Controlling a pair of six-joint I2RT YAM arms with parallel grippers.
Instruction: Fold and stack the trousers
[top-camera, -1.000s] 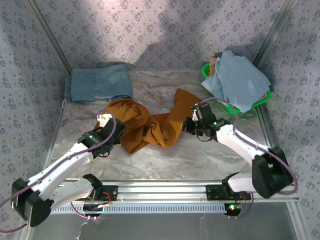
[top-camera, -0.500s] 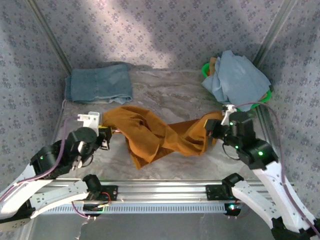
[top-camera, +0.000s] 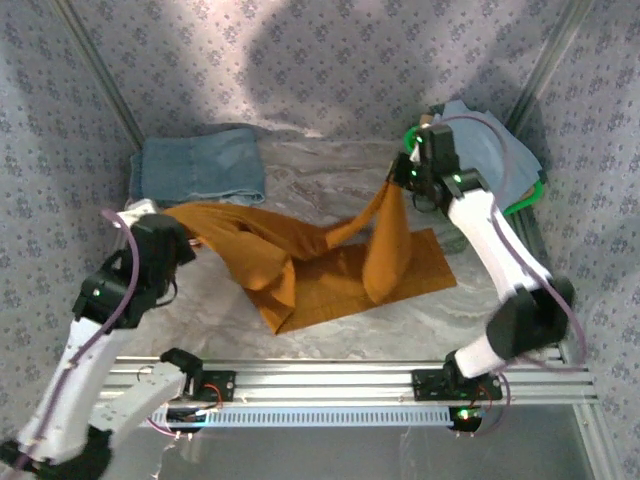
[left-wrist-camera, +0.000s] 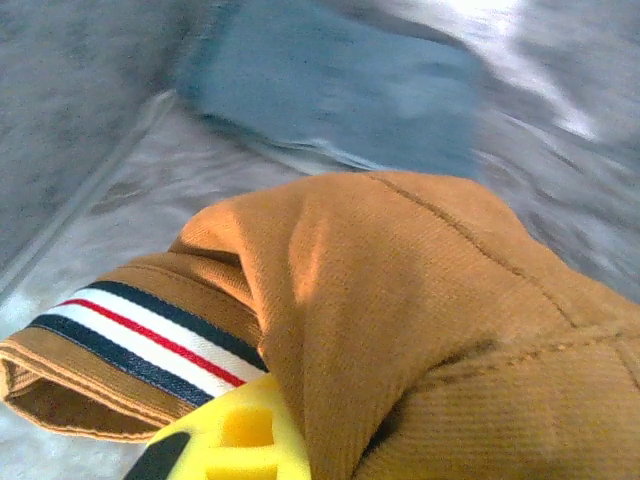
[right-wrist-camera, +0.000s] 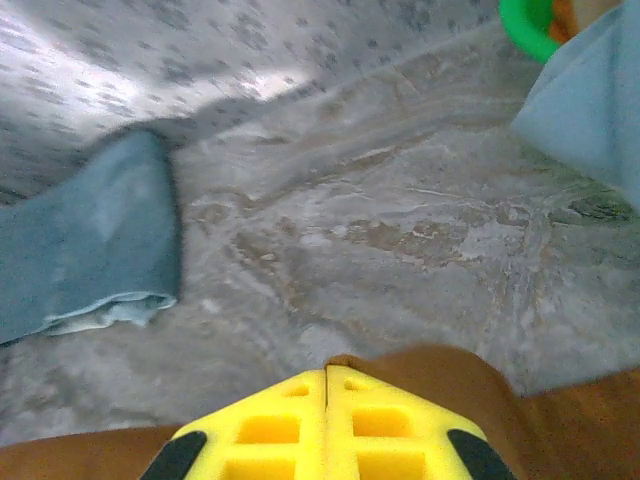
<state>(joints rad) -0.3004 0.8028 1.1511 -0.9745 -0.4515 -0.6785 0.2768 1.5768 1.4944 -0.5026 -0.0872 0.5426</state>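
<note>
No word, number or brand mark can be read anywhere. The closest thing is a striped tape (left-wrist-camera: 150, 335), navy, white and red, on the waistband of the trousers (left-wrist-camera: 420, 300), at seven o'clock in the left wrist view.

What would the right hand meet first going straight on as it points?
Probably the bare table, just past the trousers the shut right hand holds; the folded denim lies left of that line. Depth is unclear.

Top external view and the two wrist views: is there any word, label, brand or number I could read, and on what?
None: no word, brand, number or sign can be read.
Rust-orange trousers: the waistband lining bears white, navy and red stripes, no letters.
Walls: a small flower print, no writing.
</note>
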